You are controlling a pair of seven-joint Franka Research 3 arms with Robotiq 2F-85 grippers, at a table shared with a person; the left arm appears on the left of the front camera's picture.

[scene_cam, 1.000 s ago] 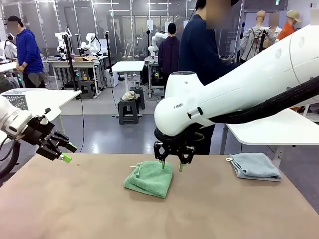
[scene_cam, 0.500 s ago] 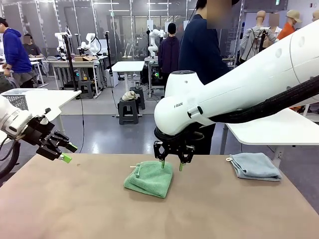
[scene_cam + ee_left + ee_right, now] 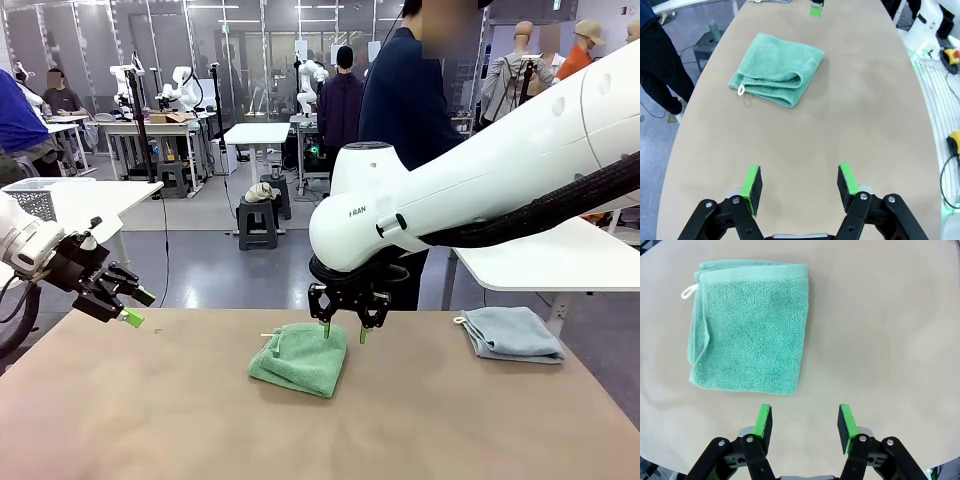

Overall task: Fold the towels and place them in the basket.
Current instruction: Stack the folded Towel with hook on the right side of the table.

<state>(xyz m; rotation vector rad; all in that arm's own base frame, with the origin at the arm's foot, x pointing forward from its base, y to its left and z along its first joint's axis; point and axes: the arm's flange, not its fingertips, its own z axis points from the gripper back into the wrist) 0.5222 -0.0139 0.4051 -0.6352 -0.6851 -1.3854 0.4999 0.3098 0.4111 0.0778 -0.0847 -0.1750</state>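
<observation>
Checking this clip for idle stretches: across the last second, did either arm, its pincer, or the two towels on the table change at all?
Nothing visibly changed. The right pincer hangs open just above the far edge of the folded green towel, the left pincer is open over the table's left end, and the blue towel lies untouched at the right.

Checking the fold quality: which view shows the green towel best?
The right wrist view: green towel seen flat from above, edges and loop plain. The left wrist view shows it farther off; the front view shows it low, beside the right end effector.
</observation>
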